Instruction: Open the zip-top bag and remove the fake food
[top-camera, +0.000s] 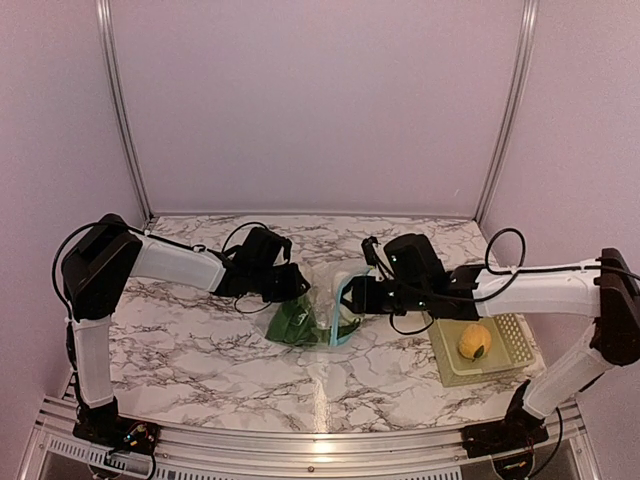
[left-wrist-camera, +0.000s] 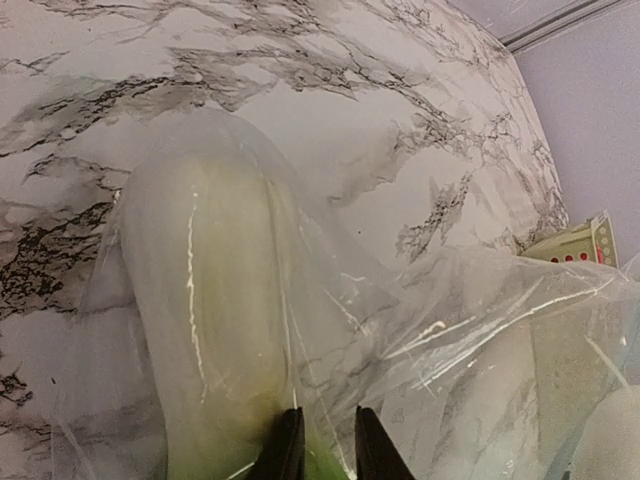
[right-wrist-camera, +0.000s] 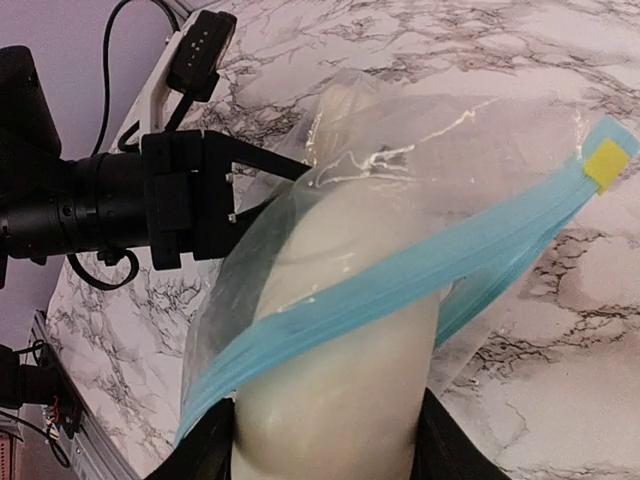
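The zip-top bag (top-camera: 322, 300) lies mid-table, clear, with its blue zipper strip (right-wrist-camera: 440, 265) at the right end. Inside is the green leafy white-stemmed vegetable (top-camera: 292, 322). My left gripper (top-camera: 296, 290) is shut on the bag's left end, pinching plastic over the green leaves (left-wrist-camera: 328, 440). My right gripper (top-camera: 352, 300) is shut on the white oblong piece, which sticks out through the open bag mouth, the blue strip wrapped around it. The stem shows through the plastic in the left wrist view (left-wrist-camera: 200, 330). The red fruit is out of view.
A pale yellow-green lattice basket (top-camera: 515, 352) sits at the right front and holds the yellow-orange round fruit (top-camera: 474, 341). Its corner shows in the left wrist view (left-wrist-camera: 585, 243). Purple walls with metal rails close the back and sides.
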